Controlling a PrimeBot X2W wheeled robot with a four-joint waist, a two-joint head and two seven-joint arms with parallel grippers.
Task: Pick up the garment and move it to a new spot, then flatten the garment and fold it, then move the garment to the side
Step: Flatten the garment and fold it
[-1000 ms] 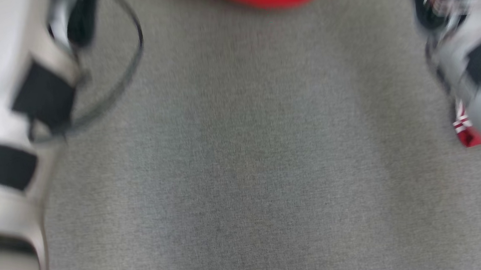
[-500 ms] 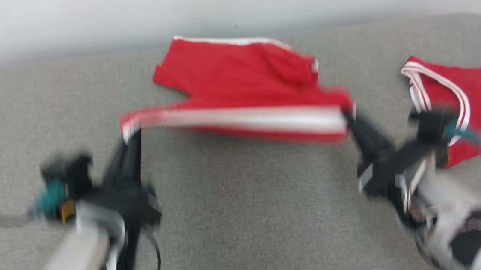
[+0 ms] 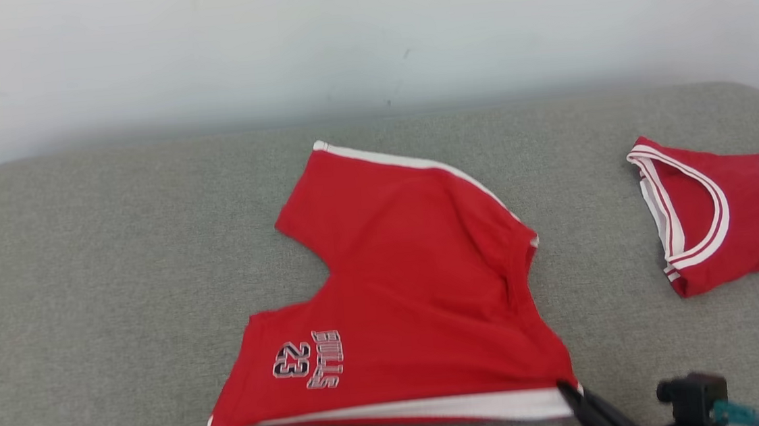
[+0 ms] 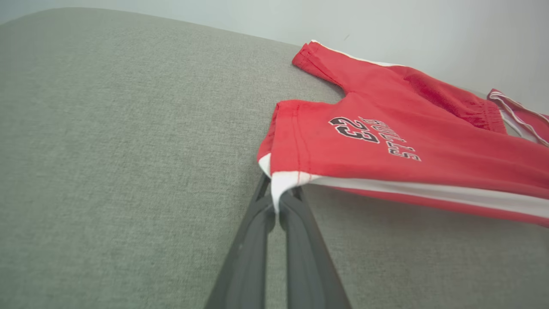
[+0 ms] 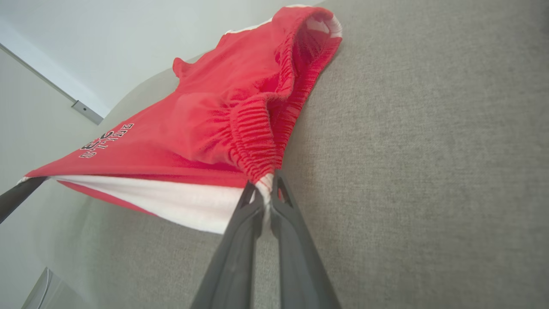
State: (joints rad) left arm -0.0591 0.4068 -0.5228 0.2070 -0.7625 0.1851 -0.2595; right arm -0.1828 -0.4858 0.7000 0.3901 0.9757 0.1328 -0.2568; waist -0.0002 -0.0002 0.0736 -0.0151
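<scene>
The red basketball shorts (image 3: 413,291) with a white stripe and "BULLS 23" print lie spread on the middle of the grey woven-fabric surface (image 3: 88,297), their near edge seemingly raised. The left gripper (image 4: 278,206) is clamped on one white-striped corner and the right gripper (image 5: 266,193) on the other, at the elastic waistband. A red white-trimmed jersey (image 3: 725,213) lies well apart to the right.

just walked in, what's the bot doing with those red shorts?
The left gripper pinches the hem corner of the red basketball shorts with white side stripes, the right gripper the waistband corner. The striped edge is lifted and stretched between them; the rest lies on the grey fabric surface. A red sleeveless jersey lies apart, to the right.
</scene>
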